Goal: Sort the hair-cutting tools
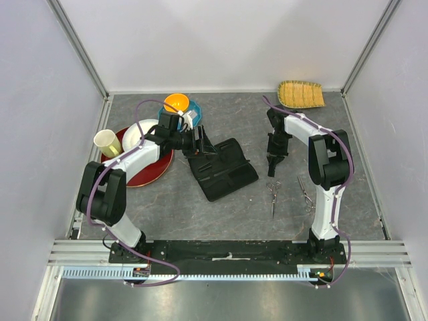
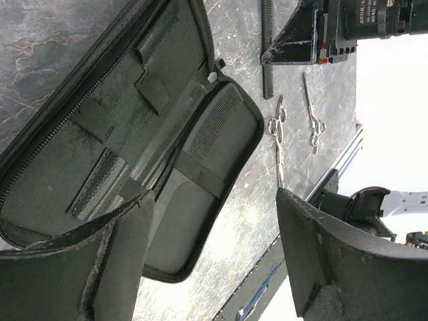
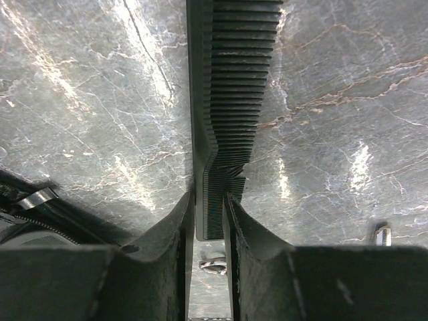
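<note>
**Comb pinched, case lying open**

Comb (image 3: 231, 100) in the right gripper (image 3: 208, 200): the fingers are squeezed narrow onto it at the spot where the toothed run steps in toward the fine-toothed end, and most of its length sticks out ahead over the grey table (image 1: 200, 214). Whether it is off the surface yet, I cannot tell. Across the way the left gripper (image 2: 212, 197) hangs spread wide with nothing in it, above the back left edge of the open black case (image 1: 224, 167). A second comb (image 2: 214, 124) sits tucked under a strap inside that case. Both pairs of scissors (image 1: 273, 194) (image 1: 306, 194) lie on the table near the right arm, apart from each other.

Now the danger. That hold is far off the comb's middle, so I reckon the long end could sag or swivel between the fingers on the way over. A drooping tip might snag the case rim or a strap. The left gripper also sits close to where the comb would go, so the arms may crowd each other.

Writing? Small print on the right arm's housing, too tiny to read.
</note>
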Tool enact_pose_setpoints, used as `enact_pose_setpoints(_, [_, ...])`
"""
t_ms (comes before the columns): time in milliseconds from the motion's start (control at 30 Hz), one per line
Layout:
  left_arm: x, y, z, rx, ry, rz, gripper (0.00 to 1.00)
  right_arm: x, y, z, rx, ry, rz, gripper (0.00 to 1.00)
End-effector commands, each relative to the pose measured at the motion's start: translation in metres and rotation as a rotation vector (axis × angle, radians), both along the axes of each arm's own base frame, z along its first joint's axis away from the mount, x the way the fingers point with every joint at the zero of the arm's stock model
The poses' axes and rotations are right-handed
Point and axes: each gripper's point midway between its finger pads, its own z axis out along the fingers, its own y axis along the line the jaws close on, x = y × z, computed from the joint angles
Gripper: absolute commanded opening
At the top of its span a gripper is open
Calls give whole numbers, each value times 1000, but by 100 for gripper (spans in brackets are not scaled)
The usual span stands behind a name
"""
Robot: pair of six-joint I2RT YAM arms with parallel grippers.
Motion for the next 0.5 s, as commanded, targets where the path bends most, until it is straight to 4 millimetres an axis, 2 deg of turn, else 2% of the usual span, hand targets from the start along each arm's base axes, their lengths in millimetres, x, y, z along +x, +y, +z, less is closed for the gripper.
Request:
enact_pose_setpoints(0, [7, -8, 16, -30, -43, -28, 79, -2, -1, -4, -11, -2, -9, 28])
enact_pose_setpoints(167, [7, -8, 16, -30, -42, -26, 79, 7, 3, 11, 5, -44, -5, 32])
enact_pose_setpoints(300, [8, -9, 16, -32, -40, -29, 79, 10, -1, 19, -18, -75, -1, 47])
enact_pose_setpoints(400, [8, -10, 18, -37, -46, -33, 79, 12, -6, 25, -46, -99, 5, 54])
enact_pose_setpoints(467, [8, -12, 20, -41, -47, -39, 79, 10, -8, 22, -57, -94, 9, 56])
